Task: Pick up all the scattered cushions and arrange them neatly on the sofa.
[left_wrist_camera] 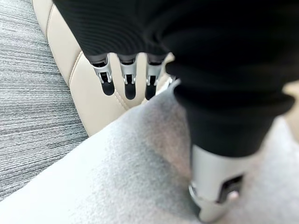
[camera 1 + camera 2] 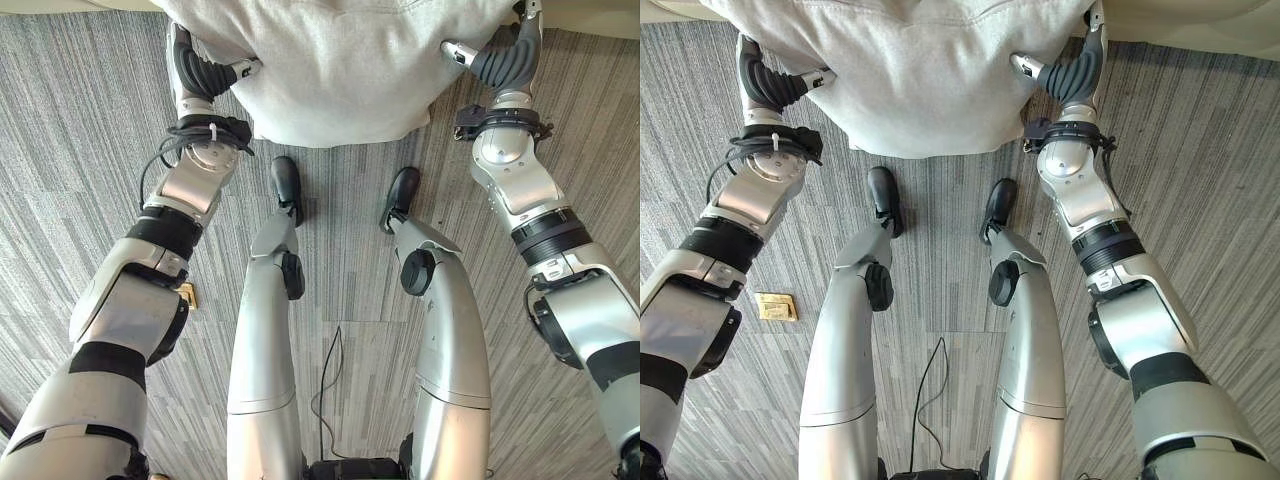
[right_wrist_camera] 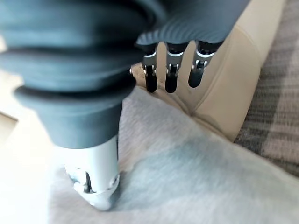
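Grey striped carpet floor (image 2: 80,130) covers most of both eye views, laid in square tiles with the grain alternating.

Beige sofa (image 1: 84,88): a padded, seamed edge shows in the left wrist view just past the fingers, standing on the carpet. The same pale upholstery shows in the right wrist view, and as a thin strip along the top edge of the right eye view.

Light grey cushion (image 2: 340,70): top centre of both eye views, large and soft, its lower edge sagging toward the carpet. It sits between the two hands, one on each side edge. In the wrist views its fuzzy grey fabric lies just before the sofa edge; whether it rests on the sofa I cannot tell.

Left hand (image 2: 200,72): upper left of the left eye view, against the cushion's left edge. Thumb lies on top of the fabric. In its own wrist view the fingers (image 1: 106,77) run straight, close together, past the cushion's far edge toward the sofa; the thumb presses into the cloth. Fingers extended, not curled: the cushion is not clamped between thumb and fingers.

Right hand (image 2: 505,58): upper right of the left eye view, against the cushion's right edge, mirrored pose. Its fingers (image 3: 170,74) are straight and close together, thumb down on the fabric.

Small tan square plate (image 2: 774,306) lies on the carpet at lower left, well apart from the cushion.
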You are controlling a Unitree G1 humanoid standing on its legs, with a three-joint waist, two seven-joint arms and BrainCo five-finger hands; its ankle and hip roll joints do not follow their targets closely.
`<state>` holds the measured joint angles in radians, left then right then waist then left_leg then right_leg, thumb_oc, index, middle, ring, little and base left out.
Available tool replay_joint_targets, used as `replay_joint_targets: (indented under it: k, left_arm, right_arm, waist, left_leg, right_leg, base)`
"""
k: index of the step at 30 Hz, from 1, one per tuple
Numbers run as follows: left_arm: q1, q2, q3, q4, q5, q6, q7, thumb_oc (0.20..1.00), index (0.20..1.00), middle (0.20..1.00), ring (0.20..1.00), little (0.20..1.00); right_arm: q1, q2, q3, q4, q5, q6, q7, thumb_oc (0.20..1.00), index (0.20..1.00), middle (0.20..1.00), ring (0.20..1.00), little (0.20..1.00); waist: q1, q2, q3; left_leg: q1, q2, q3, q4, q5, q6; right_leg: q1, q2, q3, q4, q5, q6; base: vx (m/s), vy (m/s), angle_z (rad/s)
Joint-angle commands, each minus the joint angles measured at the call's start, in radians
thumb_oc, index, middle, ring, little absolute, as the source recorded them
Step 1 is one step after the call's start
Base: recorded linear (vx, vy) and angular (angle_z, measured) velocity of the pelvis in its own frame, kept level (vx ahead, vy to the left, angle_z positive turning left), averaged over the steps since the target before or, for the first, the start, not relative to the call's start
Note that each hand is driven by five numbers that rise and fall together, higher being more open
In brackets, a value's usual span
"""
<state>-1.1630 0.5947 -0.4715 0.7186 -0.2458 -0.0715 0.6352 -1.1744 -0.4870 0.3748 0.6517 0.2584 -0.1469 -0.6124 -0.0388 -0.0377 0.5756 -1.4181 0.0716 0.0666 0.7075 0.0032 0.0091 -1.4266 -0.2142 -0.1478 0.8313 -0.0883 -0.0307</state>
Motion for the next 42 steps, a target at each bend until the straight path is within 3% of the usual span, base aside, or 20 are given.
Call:
replay_joint_targets:
  k: [1,2,6,11,16,17,23,29,30,39,42]
  left_arm:
    - [0.089,-0.165,-0.006,-0.078,0.034,-0.118,-0.014,0.445,0.445,0.445,0.445,0.445]
    - [0.089,-0.192,-0.002,-0.085,-0.011,-0.135,-0.024,0.200,0.200,0.200,0.200,0.200]
    - [0.085,-0.292,0.023,-0.114,-0.181,-0.203,-0.060,0.200,0.200,0.200,0.200,0.200]
    - [0.114,-0.369,0.038,-0.190,-0.243,-0.231,-0.092,0.200,0.200,0.200,0.200,0.200]
    - [0.148,-0.425,0.064,-0.237,-0.302,-0.242,-0.116,0.200,0.200,0.200,0.200,0.200]
    - [0.164,-0.448,0.078,-0.266,-0.321,-0.248,-0.130,0.200,0.200,0.200,0.200,0.200]
    - [0.245,-0.458,0.087,-0.335,-0.295,-0.240,-0.172,0.200,0.200,0.200,0.200,0.200]
    - [0.378,-0.389,0.087,-0.458,-0.200,-0.224,-0.202,0.200,0.200,0.200,0.200,0.200]
    - [0.412,-0.373,0.088,-0.483,-0.185,-0.224,-0.210,0.200,0.200,0.200,0.200,0.200]
    - [0.779,-0.322,0.154,-0.618,-0.137,-0.215,-0.275,0.200,0.200,0.200,0.200,0.200]
    - [0.934,-0.306,0.190,-0.646,-0.154,-0.207,-0.304,0.200,0.200,0.200,0.200,0.200]
  right_arm:
    - [0.115,0.130,0.032,-0.045,0.057,-0.122,0.068,0.464,0.464,0.464,0.464,0.464]
    - [0.112,0.146,0.029,-0.047,0.077,-0.131,0.078,0.200,0.200,0.200,0.200,0.200]
    - [0.096,0.206,0.006,-0.051,0.183,-0.179,0.125,0.200,0.200,0.200,0.200,0.200]
    - [0.124,0.252,-0.018,-0.083,0.244,-0.225,0.164,0.200,0.200,0.200,0.200,0.200]
    - [0.154,0.281,-0.036,-0.124,0.268,-0.244,0.185,0.200,0.200,0.200,0.200,0.200]
    - [0.174,0.293,-0.048,-0.147,0.288,-0.256,0.197,0.200,0.200,0.200,0.200,0.200]
    - [0.276,0.316,-0.055,-0.252,0.323,-0.272,0.244,0.200,0.200,0.200,0.200,0.200]
    - [0.436,0.300,-0.034,-0.370,0.304,-0.253,0.294,0.200,0.200,0.200,0.200,0.200]
    - [0.475,0.293,-0.028,-0.387,0.298,-0.245,0.312,0.200,0.200,0.200,0.200,0.200]
    - [0.822,0.243,-0.060,-0.494,0.202,-0.166,0.394,0.200,0.200,0.200,0.200,0.200]
    - [0.919,0.205,-0.089,-0.541,0.123,-0.131,0.411,0.200,0.200,0.200,0.200,0.200]
  waist:
    - [0.010,0.011,-0.232]
    - [0.010,0.012,-0.231]
    - [0.009,0.016,-0.232]
    - [0.005,0.018,-0.252]
    - [0.001,0.019,-0.273]
    - [0.001,0.023,-0.283]
    - [-0.005,0.026,-0.290]
    - [-0.005,0.022,-0.316]
    - [-0.005,0.019,-0.320]
    - [0.000,0.010,-0.355]
    - [0.004,0.009,-0.388]
  left_leg:
    - [-0.085,-0.010,-0.076,0.117,-0.180,-0.029]
    - [-0.090,-0.009,-0.076,0.121,-0.179,-0.030]
    - [-0.111,-0.007,-0.078,0.127,-0.176,-0.034]
    - [-0.100,-0.010,-0.072,0.107,-0.171,-0.037]
    - [-0.021,-0.008,-0.058,0.002,-0.153,-0.034]
    - [0.041,-0.012,-0.054,-0.081,-0.134,-0.037]
    - [0.232,-0.020,-0.059,-0.257,-0.086,-0.043]
    - [0.456,-0.031,-0.062,-0.410,-0.049,-0.058]
    - [0.483,-0.038,-0.059,-0.427,-0.018,-0.054]
    - [0.972,-0.044,-0.047,-0.611,-0.002,-0.072]
    - [1.147,-0.027,-0.025,-0.684,0.003,-0.078]
  right_leg:
    - [-0.065,-0.005,0.066,0.058,-0.132,0.118]
    - [-0.071,-0.007,0.066,0.062,-0.130,0.119]
    - [-0.091,-0.010,0.069,0.072,-0.129,0.120]
    - [-0.078,-0.003,0.065,0.053,-0.124,0.121]
    - [-0.004,0.007,0.053,-0.025,-0.111,0.123]
    - [0.051,0.014,0.045,-0.085,-0.099,0.129]
    - [0.220,0.023,0.034,-0.233,-0.046,0.146]
    - [0.413,0.016,0.028,-0.375,0.007,0.164]
    - [0.439,0.012,0.022,-0.402,0.042,0.157]
    - [0.936,0.010,-0.013,-0.630,0.085,0.173]
    - [1.124,0.022,-0.020,-0.723,0.097,0.186]
  base:
    - [0.00,0.000,0.00]
    - [0.00,0.000,0.00]
    - [0.00,0.000,0.00]
    - [0.00,0.000,0.00]
    - [-0.03,0.009,-0.04]
    - [-0.06,0.017,-0.02]
    - [-0.07,0.015,0.01]
    - [-0.04,0.022,-0.03]
    - [-0.06,0.036,-0.06]
    - [0.08,0.017,-0.03]
    - [0.23,0.029,-0.05]
